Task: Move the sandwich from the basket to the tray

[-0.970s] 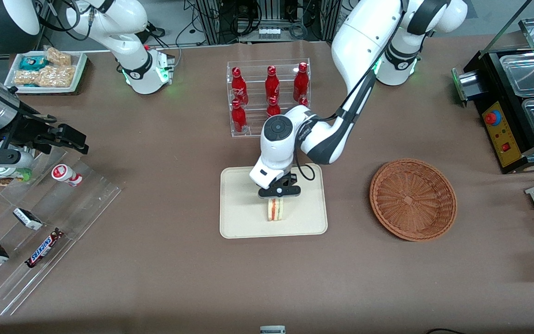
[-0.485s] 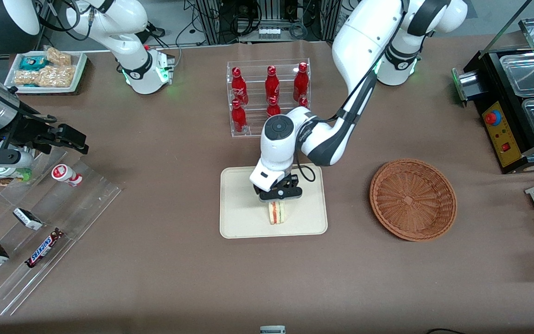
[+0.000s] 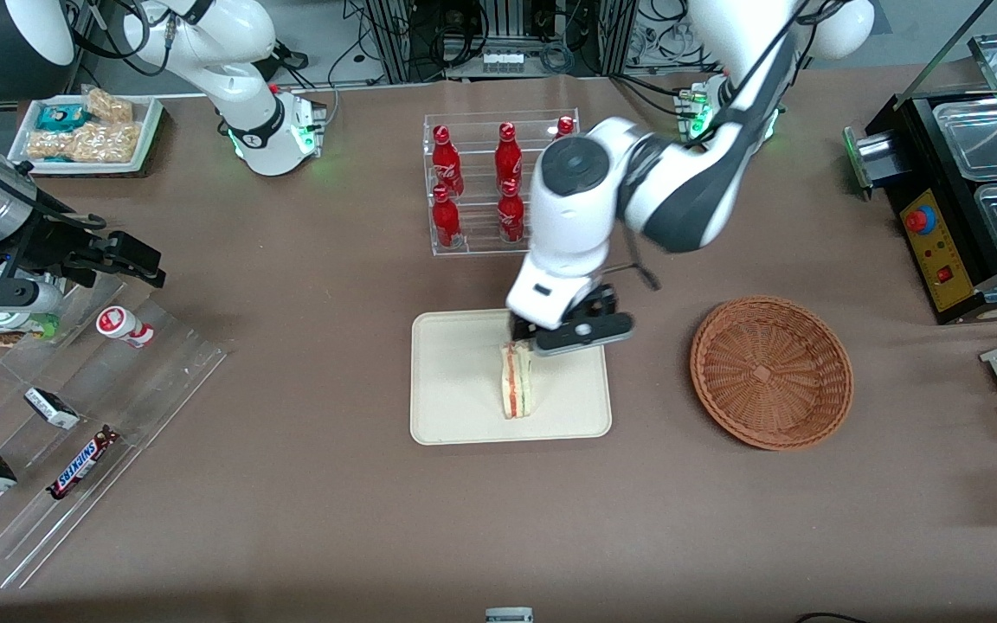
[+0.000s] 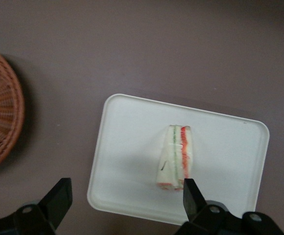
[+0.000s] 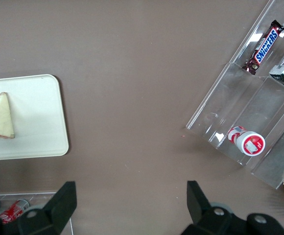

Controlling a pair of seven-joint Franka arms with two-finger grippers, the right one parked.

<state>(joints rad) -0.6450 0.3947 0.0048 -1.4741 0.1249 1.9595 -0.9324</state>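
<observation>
Since a second ago the gripper (image 3: 569,333) has let go of the sandwich (image 3: 516,391) and lifted up and away toward the basket (image 3: 771,372), arm swung higher over the bottle rack (image 3: 498,182). Near to far from the front camera: sandwich stands on its edge on the cream tray (image 3: 455,415), filling stripes up, nothing touching it. Gripper hangs just above the tray's farther part, beside the sandwich top; fingers (image 4: 59,198) spread wide apart, holding nothing. Basket sits well apart toward the working arm's end, looks empty. Red bottles in the rack farthest.

Placement looks done; step in hand is the retreat. To do it well: rise straight up, fingers kept wide, so nothing clips the upright wedge and tips it. Avoid swinging low toward the rack.
</observation>
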